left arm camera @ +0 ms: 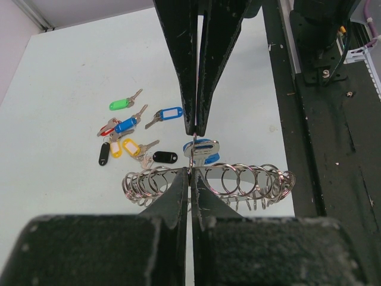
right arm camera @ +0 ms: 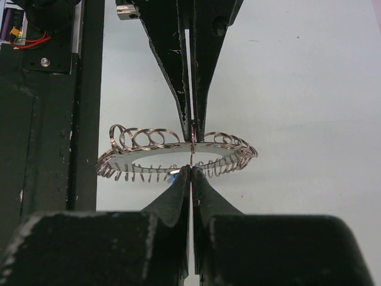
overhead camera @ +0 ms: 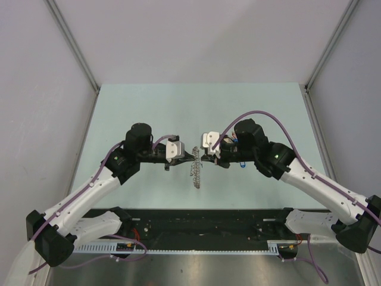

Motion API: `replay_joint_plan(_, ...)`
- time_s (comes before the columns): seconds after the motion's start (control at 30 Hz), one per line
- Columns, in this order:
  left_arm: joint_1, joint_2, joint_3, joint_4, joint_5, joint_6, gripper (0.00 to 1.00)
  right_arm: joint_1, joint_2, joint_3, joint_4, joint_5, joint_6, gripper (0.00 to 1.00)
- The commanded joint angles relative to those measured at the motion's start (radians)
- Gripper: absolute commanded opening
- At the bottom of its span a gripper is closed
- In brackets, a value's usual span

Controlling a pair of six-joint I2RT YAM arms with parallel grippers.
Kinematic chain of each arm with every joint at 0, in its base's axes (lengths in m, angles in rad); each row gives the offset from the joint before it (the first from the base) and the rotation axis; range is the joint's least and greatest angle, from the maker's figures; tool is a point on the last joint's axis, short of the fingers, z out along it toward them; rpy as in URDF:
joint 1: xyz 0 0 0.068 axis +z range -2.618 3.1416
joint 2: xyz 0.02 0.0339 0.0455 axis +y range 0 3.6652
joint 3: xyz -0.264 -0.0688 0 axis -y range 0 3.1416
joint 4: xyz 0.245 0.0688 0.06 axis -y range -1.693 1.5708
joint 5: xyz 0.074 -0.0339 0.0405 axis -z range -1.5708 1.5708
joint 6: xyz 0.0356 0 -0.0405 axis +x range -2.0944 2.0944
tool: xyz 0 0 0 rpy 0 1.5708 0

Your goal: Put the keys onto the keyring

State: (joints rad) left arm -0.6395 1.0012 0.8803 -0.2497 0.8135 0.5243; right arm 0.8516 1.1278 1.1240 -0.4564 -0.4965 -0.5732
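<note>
Silvery metal, the keyring (right arm camera: 128, 159) is a flat ring fringed with small wire loops. The left gripper (left arm camera: 189, 173) clamps tight on its rim and the right gripper on a key, tip to tip, above the middle of the table (overhead camera: 178, 107). The other keys (left arm camera: 128, 134) lie scattered nearby, their white tag labels unreadable. Every table edge is well away.

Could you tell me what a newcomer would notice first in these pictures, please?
The left gripper and right gripper meet tip to tip over the middle of the table, the left jaws closed on the keyring, a flat ring fringed with wire loops, and the right jaws on a key. In the left wrist view, the other keys with coloured tags lie scattered on the table beyond it.
</note>
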Motion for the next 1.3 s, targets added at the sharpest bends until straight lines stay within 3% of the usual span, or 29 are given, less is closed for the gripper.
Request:
replay_joint_plan(0.0,-0.009,-0.007,0.031,0.026,-0.007,0.04,0.0,0.006,-0.005,0.043,0.001,0.022,-0.007,0.0)
replay_joint_plan(1.27,-0.025,0.016,0.039,0.006,0.01,0.051,0.0,0.009,0.001,0.043,0.005,-0.02,-0.019,0.0)
